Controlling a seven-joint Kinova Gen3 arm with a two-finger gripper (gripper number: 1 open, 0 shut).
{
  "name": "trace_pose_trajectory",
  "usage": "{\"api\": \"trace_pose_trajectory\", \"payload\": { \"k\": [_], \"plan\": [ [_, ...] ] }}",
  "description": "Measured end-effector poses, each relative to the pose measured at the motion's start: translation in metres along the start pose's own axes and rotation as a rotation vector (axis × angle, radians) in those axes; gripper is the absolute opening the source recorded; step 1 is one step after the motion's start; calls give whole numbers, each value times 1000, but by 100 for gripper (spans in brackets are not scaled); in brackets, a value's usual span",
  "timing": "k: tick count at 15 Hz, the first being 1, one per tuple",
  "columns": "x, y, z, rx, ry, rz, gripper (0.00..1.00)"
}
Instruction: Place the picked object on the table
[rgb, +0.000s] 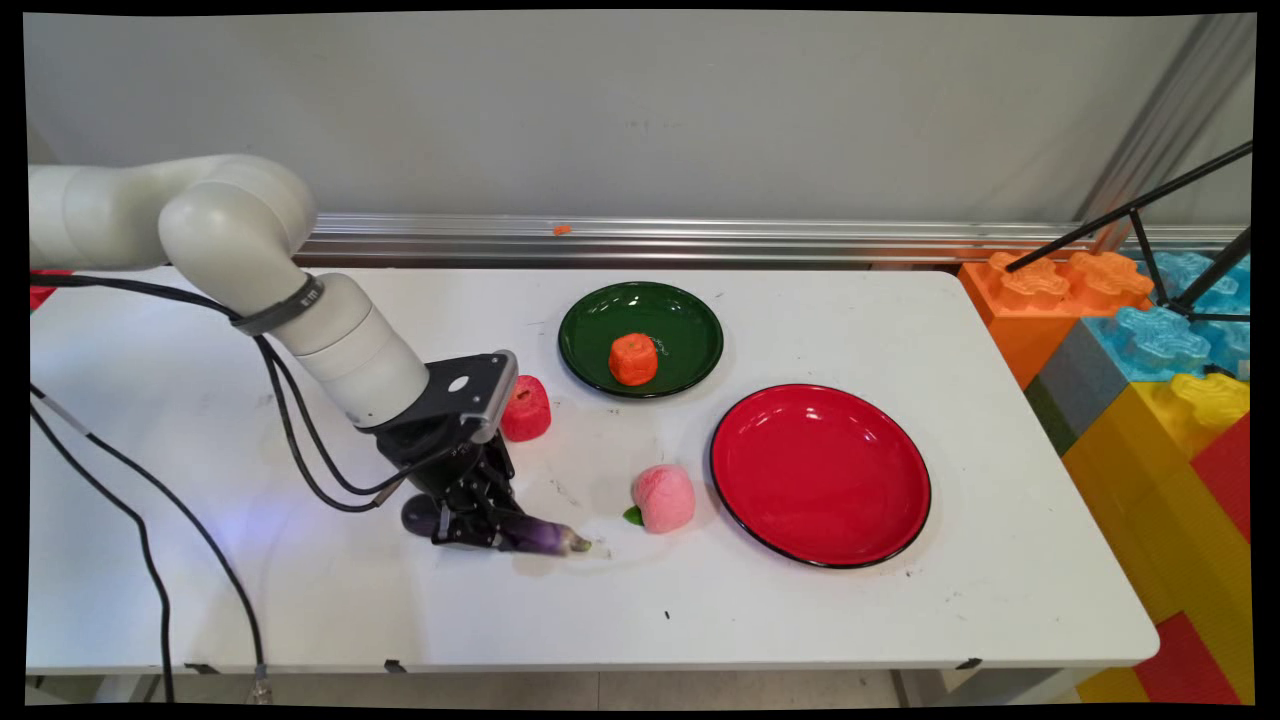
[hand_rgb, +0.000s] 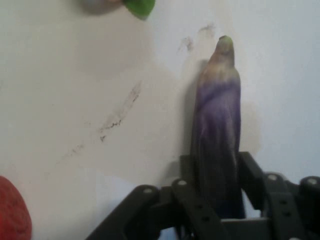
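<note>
The gripper (rgb: 478, 528) squeezes the purple eggplant (rgb: 540, 537), left of the pink peach (rgb: 664, 497). The eggplant is smooth and long. It could slip out.

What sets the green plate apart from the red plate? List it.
The green plate is smaller, sits farther back, and holds an orange toy fruit. The red plate is larger, nearer, and holds nothing. Both are round, glossy and lie flat on the white table.
</note>
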Motion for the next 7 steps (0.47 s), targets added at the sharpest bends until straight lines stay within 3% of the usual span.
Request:
{"api": "trace_pose_trajectory", "payload": {
  "k": [1,7],
  "plan": [
    [0,0,0,-1,2,5,100],
    [0,1,-2,-2,9,22,100]
  ]
}}
